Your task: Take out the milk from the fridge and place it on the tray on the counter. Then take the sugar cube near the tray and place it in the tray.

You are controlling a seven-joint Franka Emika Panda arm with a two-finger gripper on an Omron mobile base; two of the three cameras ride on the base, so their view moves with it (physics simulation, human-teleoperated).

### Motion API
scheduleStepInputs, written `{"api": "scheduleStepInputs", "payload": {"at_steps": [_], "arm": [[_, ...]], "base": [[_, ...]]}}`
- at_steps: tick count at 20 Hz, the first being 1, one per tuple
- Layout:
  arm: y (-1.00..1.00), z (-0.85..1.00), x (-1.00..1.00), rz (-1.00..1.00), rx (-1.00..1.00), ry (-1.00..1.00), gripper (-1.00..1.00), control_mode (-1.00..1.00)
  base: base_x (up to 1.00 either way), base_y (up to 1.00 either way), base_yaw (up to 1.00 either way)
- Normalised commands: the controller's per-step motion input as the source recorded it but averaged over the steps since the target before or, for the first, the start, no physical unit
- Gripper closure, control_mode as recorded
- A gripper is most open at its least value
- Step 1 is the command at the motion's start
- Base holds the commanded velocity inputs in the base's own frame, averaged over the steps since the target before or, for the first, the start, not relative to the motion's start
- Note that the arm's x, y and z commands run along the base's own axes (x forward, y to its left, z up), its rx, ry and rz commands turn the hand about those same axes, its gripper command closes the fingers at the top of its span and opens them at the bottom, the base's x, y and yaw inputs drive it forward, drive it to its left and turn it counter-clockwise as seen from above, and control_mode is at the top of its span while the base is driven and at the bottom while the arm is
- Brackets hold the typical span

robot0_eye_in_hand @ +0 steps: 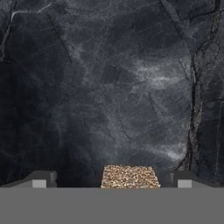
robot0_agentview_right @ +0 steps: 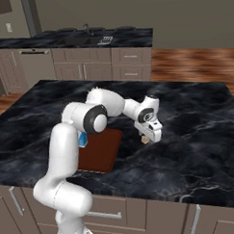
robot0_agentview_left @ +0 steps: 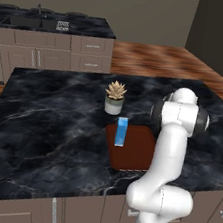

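Black marble counter (robot0_eye_in_hand: 109, 78) spreads bare beyond the gripper (robot0_eye_in_hand: 113, 180), whose parted fingers flank the sugar cube (robot0_eye_in_hand: 129, 176) with gaps both sides, gripping nothing; tray (robot0_agentview_right: 103, 148) lies just beside.

I am seeing the arm (robot0_agentview_left: 165, 157) rendering as glossy white, built of rounded tubular links swelling into bulbous housings. Dark grey-black discs are capping the joints, with a black band ringing the upper joint. In the right base view the wrist is showing a small dark circular inset. In the hand view the fingertips (robot0_eye_in_hand: 41, 180) are appearing dark grey, wedge-shaped, each carrying a lighter square patch.
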Motion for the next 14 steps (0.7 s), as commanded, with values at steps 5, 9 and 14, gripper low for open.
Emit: {"api": "scheduleStepInputs", "payload": {"at_steps": [5,9,14], "arm": [[0.00,-0.19,-0.01,-0.04,0.00,0.00,-1.00,-1.00],[0.00,-0.16,0.00,-0.05,0.00,0.00,1.00,-1.00],[0.00,-0.10,0.00,-0.05,0.00,0.00,1.00,-1.00]], "base": [[0.00,0.00,0.00],[0.00,0.00,0.00],[0.00,0.00,0.00]]}}
